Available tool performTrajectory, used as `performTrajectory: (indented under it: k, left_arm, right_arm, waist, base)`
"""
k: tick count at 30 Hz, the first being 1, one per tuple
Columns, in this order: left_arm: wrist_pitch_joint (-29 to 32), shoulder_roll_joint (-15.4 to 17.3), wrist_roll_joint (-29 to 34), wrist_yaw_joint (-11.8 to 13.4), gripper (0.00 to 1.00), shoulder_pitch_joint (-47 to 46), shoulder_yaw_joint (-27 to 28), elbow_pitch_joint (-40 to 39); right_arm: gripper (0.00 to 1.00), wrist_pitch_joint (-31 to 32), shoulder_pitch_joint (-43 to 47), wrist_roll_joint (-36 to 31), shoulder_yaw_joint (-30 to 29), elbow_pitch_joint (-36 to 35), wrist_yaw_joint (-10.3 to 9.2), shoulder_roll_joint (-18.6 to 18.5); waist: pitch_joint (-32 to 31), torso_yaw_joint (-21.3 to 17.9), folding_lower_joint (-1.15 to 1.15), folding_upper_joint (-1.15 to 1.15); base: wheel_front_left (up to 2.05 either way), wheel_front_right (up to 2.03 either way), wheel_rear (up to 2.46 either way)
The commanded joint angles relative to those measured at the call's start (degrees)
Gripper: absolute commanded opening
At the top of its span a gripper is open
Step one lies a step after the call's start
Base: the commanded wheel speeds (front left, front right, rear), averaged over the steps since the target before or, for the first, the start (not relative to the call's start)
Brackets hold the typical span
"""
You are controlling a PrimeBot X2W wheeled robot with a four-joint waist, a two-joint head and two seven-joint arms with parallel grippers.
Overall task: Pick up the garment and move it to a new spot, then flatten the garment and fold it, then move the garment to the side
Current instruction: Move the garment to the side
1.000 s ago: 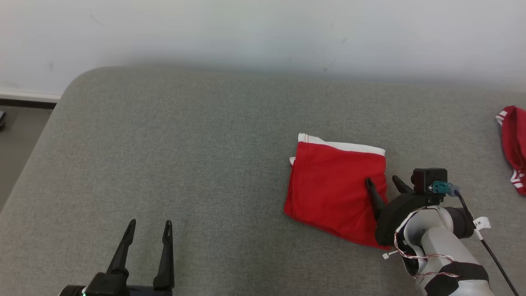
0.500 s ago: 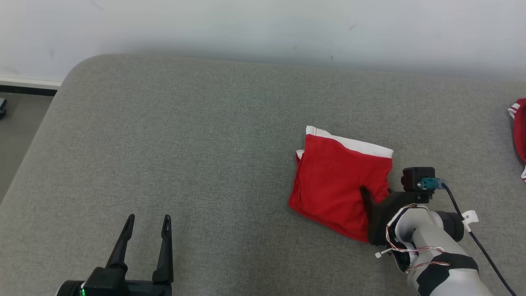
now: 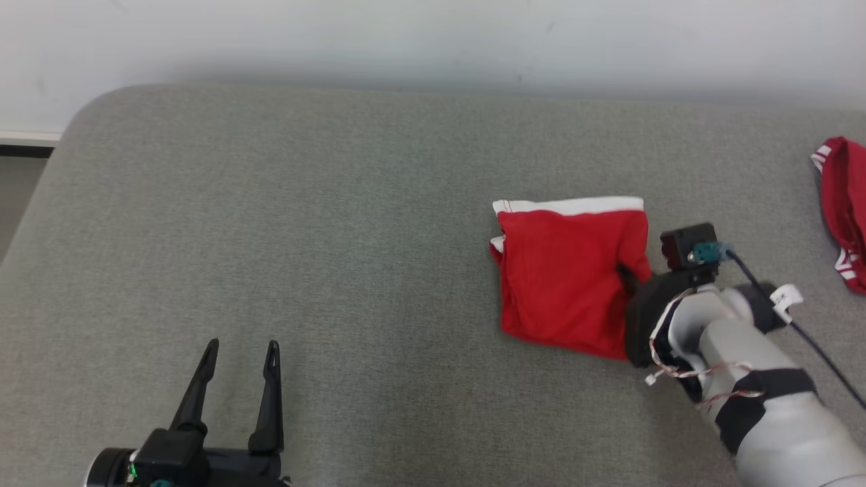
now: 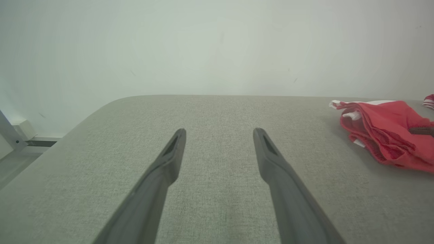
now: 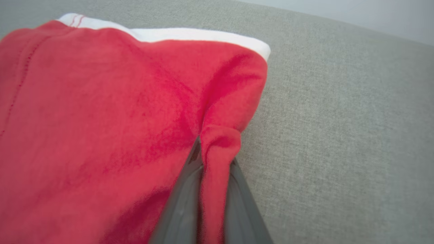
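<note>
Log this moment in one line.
phase: grasp | right gripper: shut on folded red garment, at its right edge | left gripper: open, idle over grey cushion

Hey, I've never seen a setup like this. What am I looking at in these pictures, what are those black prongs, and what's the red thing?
This is a two-armed robot working over a grey padded surface. One picture comes from a camera on its head, looking down. The other two come from cameras on its wrists, each looking along that arm's own two dark fingers. Those black prongs are its grasping tools. The left tool stands open at the lower left, holding nothing. The right tool is shut on one edge of a folded red garment with a white band; its wrist picture shows a pinch of cloth between the fingers. A second red garment lies at the far right edge.
</note>
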Motion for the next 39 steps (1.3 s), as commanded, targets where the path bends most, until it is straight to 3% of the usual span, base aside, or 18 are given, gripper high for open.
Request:
performTrajectory:
  k: [1, 6, 13, 24, 39]
  left_arm:
    - [-0.2, 0.1, 0.3, -0.2, 1.0, -1.2, -0.1, -0.4]
    - [-0.2, 0.5, 0.7, -0.4, 1.0, -2.6, -0.3, -1.1]
    - [-0.2, 2.0, 1.4, -0.4, 1.0, -6.2, -0.7, -3.2]
    - [1.2, 6.2, 3.5, 0.5, 1.0, -8.1, 0.3, -9.7]
    - [7.1, 9.1, 5.1, 1.7, 1.0, -6.4, 0.8, -23.7]
  right_arm:
    - [0.0, 0.8, -1.7, 0.8, 2.0, -1.3, -0.16, -1.7]
    - [0.0, 3.1, -4.9, 3.1, 7.5, -4.9, -0.16, -6.0]
    - [0.0, 6.0, -12.6, 8.1, 16.0, -12.7, -0.16, -15.8]
    - [0.0, 7.6, -23.5, 14.8, 22.4, -17.3, -0.16, -27.3]
    - [0.0, 4.9, -35.0, 15.2, 28.6, -12.6, -0.16, -33.7]
  waist:
    - [1.8, -1.7, 0.0, -0.01]
    - [4.7, -4.2, 0.0, -0.01]
    - [11.6, -9.1, 0.0, -0.01]
    - [18.8, -17.2, 0.0, -0.01]
    - [24.9, -22.9, 0.0, -0.01]
  base:
    - [0.0, 0.0, 0.0]
    - [0.0, 0.0, 0.0]
    - [0.0, 0.0, 0.0]
    - [0.0, 0.0, 0.0]
    - [0.0, 0.0, 0.0]
